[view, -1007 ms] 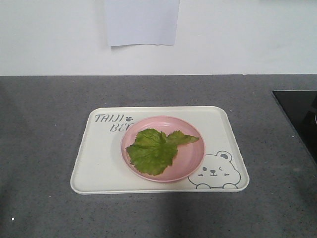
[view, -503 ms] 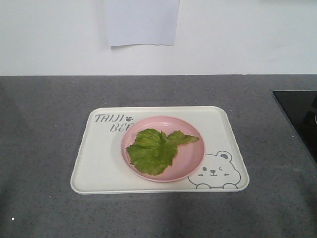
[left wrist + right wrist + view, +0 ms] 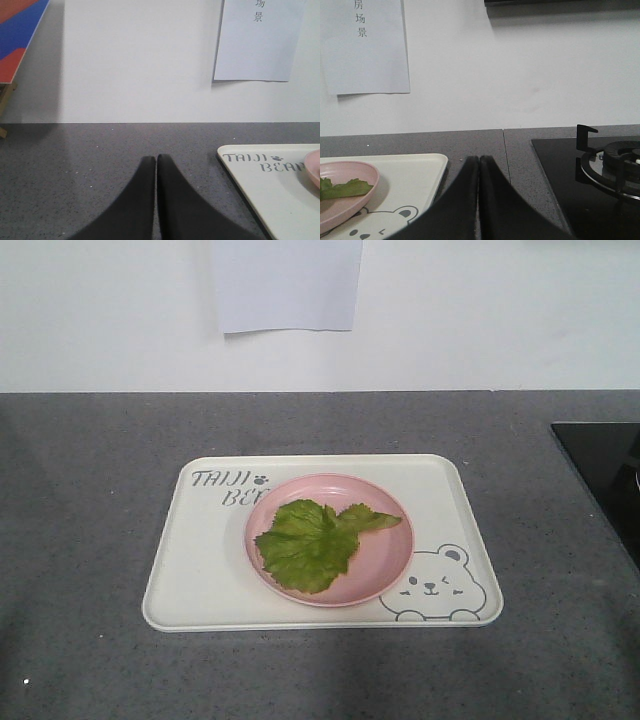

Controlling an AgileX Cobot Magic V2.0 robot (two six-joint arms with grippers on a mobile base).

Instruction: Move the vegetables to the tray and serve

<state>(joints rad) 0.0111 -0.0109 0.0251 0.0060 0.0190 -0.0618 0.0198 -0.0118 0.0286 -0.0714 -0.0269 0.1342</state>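
The lettuce leaf (image 3: pixel 315 544) lies flat in the round pink plate (image 3: pixel 385 565), which sits on the cream tray (image 3: pixel 195 580) near the middle of the grey table (image 3: pixel 90 500). Bare table surrounds the tray; a black gas hob (image 3: pixel 600 475) lies at the right edge. The left end effector (image 3: pixel 156 165) and right end effector (image 3: pixel 479 165) are both clenched, empty, held above the table

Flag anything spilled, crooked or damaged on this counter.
Nothing stands out. The lettuce leaf lies flat inside the pink plate, which sits level on the tray. The tray rests flat on the grey counter, with no spills visible.
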